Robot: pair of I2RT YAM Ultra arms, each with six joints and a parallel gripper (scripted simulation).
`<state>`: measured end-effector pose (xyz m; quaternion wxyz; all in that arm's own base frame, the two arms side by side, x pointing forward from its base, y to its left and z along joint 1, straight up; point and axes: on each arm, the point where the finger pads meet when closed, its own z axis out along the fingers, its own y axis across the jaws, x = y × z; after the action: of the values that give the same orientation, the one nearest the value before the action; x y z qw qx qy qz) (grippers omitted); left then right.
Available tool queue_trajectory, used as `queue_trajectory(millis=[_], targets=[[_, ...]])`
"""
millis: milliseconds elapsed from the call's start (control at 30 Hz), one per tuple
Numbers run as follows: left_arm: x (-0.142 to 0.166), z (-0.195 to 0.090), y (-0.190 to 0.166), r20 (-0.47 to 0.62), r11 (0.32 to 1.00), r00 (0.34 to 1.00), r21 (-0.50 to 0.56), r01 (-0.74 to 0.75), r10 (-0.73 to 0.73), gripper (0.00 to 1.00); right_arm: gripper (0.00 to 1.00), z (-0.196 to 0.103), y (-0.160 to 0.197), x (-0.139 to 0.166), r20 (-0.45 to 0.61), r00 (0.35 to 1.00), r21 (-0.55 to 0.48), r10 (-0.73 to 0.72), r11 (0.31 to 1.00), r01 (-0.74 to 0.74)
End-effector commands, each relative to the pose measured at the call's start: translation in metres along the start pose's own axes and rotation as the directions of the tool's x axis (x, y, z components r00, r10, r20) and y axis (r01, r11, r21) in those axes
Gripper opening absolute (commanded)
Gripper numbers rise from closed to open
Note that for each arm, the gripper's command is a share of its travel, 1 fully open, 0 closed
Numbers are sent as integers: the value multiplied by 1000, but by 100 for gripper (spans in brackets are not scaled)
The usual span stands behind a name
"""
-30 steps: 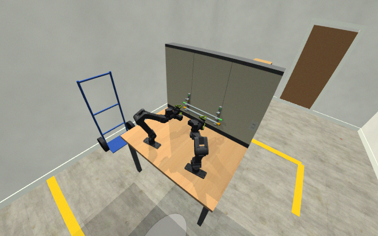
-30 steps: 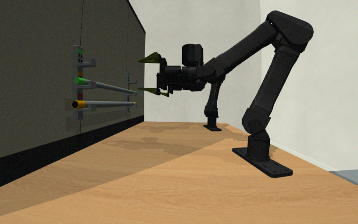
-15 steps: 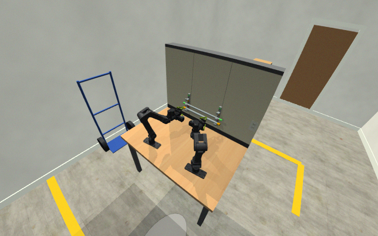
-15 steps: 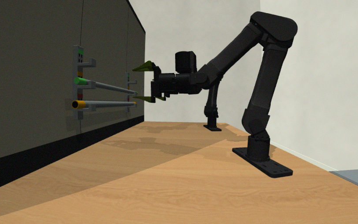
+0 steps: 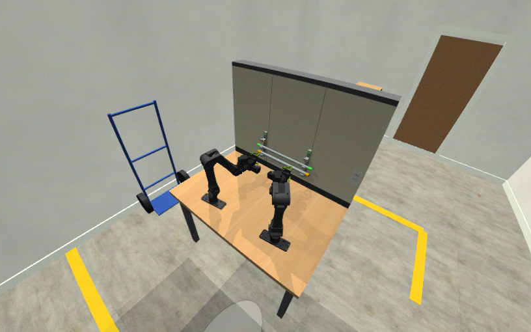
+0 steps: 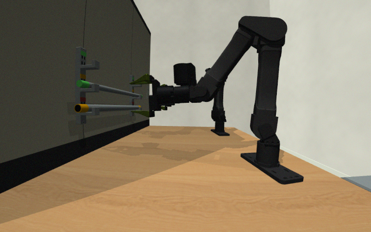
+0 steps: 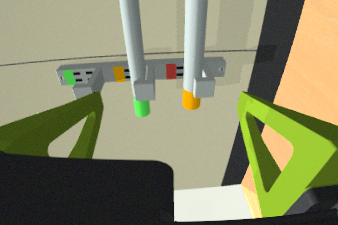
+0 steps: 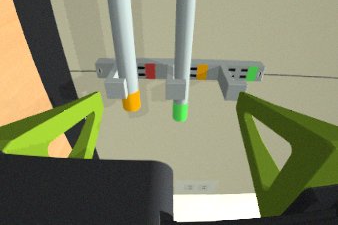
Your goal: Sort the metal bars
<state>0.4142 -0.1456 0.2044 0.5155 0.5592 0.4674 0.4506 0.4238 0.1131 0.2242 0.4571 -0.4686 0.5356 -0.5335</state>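
"Grey is the big wall. What's by it?"

"A wood table. The rack is on the wall."

"Where are the bars?"

"The green-ended bar lies on the middle arms, with orange labels. The orange-ended bar lies on the bottom arms, with red labels."

"And the grabbers?"

"The left gripper and right gripper are wide open, near the bars, holding nothing."
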Motion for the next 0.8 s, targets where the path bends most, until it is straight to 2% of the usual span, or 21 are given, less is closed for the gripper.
queue_trajectory(millis=[0,767], targets=[[0,11,15,4,998,1000,-62,22,-22,100,100,10,6,-1,9,1000,13,10,1000,-10],[-1,56,-20,4,998,1000,-62,22,-22,100,100,52,43,-2,9,1000,13,10,1000,-10]])
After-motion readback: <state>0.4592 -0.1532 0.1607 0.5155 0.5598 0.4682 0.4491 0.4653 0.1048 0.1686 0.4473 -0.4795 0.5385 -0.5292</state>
